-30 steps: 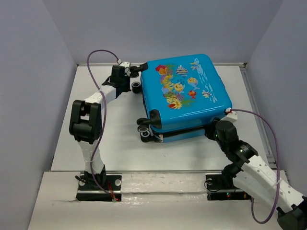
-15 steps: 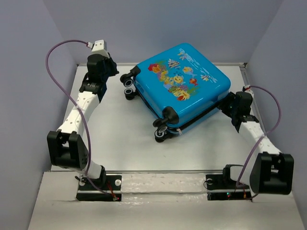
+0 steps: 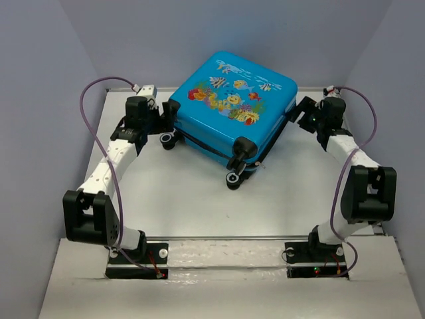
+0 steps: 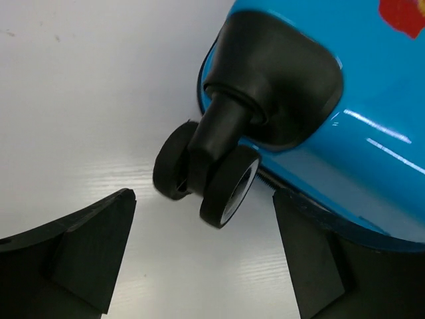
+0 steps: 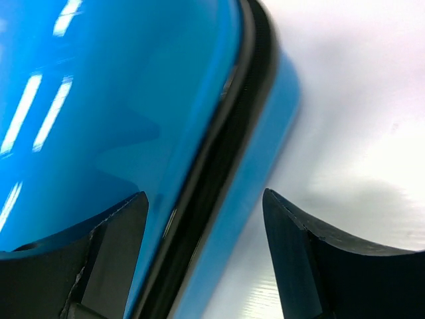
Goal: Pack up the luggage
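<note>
Luggage (image 5: 99, 100): blue shell, black seam (image 5: 226, 146) running diagonally between spread fingers of end effector (image 5: 202, 196). Counter (image 5: 358, 100): white, right of end effector.

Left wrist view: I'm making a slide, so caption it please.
Open left gripper framing a twin caster wheel on the blue suitcase, over the white table.

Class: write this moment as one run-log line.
luggage: closed | left gripper: open, at wheel | right gripper: open, astride seam

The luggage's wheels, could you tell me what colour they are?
Black wheels with white sides; left wrist view.
</note>
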{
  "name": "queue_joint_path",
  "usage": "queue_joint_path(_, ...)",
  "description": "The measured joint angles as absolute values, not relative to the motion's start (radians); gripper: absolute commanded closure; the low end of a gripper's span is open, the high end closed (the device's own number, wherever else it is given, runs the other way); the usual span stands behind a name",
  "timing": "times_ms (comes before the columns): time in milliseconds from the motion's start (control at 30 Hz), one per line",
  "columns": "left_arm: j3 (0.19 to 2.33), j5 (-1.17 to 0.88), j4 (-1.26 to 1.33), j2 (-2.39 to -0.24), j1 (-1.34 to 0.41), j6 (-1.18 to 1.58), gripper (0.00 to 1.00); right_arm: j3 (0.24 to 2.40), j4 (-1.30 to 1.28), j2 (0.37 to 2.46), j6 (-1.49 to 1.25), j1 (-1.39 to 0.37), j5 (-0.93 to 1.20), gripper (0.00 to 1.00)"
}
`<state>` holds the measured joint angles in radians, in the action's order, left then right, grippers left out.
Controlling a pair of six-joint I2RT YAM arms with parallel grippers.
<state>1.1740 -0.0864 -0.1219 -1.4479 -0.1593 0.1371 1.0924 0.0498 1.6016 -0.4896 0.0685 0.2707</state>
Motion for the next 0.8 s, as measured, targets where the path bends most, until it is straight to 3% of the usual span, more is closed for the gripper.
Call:
queue_joint_path(200, 1.126, -0.01, -0.152, -1.37, -0.15, 0.095, 0.01, 0.962, 0.131, 1.467, -0.508, 0.061, 0.377, 0.26)
queue_joint_path(533, 1.135, -0.132, -0.139, -1.455, -0.139, 0.049, 0.02, 0.768, 0.164, 1.26, -0.532, 0.053, 0.461, 0.26)
queue_joint_path(800, 1.203, -0.208, -0.132, -1.555, -0.135, 0.033, 0.11, 0.723, 0.166, 1.132, -0.532, 0.053, 0.495, 0.26)
